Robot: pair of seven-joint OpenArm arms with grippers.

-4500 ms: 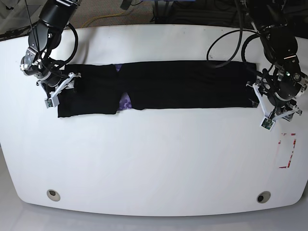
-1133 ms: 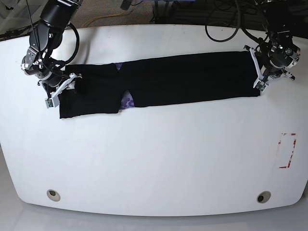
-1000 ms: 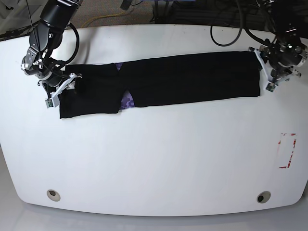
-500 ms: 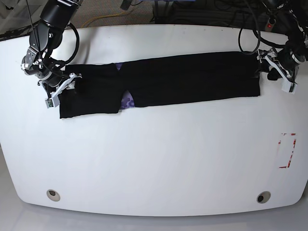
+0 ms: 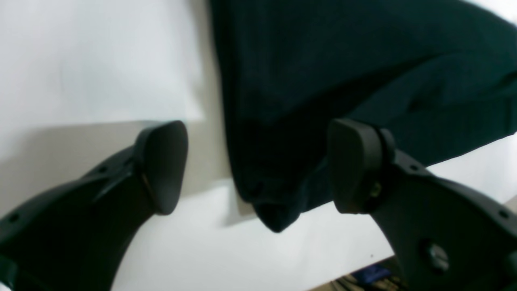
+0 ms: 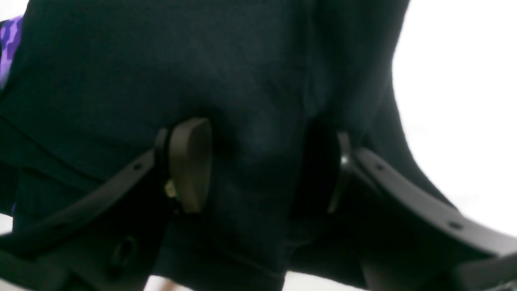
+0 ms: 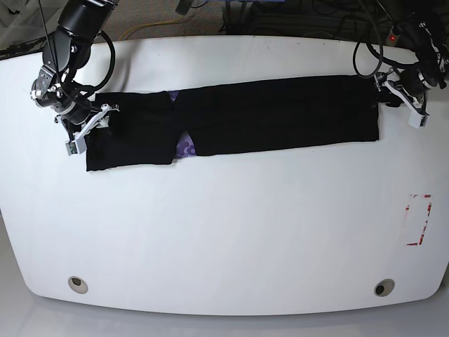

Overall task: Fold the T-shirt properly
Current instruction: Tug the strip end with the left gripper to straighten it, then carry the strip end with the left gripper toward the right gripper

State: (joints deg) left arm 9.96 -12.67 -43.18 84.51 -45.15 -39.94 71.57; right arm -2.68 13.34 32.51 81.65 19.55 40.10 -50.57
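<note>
The black T-shirt (image 7: pixel 266 116) lies as a long flat band across the far half of the white table (image 7: pixel 224 232). A purple patch (image 7: pixel 185 147) shows at its neck. My right gripper (image 7: pixel 106 122) is at the band's left end. In the right wrist view it (image 6: pixel 258 165) is part open over the T-shirt (image 6: pixel 161 60), with the purple patch (image 6: pixel 7 44) at the far left. My left gripper (image 7: pixel 387 95) is at the band's right end. In the left wrist view it (image 5: pixel 258 165) is open, with the T-shirt's (image 5: pixel 323 60) corner lying loose between its fingers (image 5: pixel 161 161).
A red-and-white marked rectangle (image 7: pixel 419 220) is on the table at the right. Two round holes (image 7: pixel 78 283) (image 7: pixel 384 287) sit near the front edge. Cables (image 7: pixel 337 14) hang behind the table's far edge.
My left gripper carried the shirt's right end up and away, let go, and drew back to the right. The band now slants up to the right. The right gripper has not moved.
</note>
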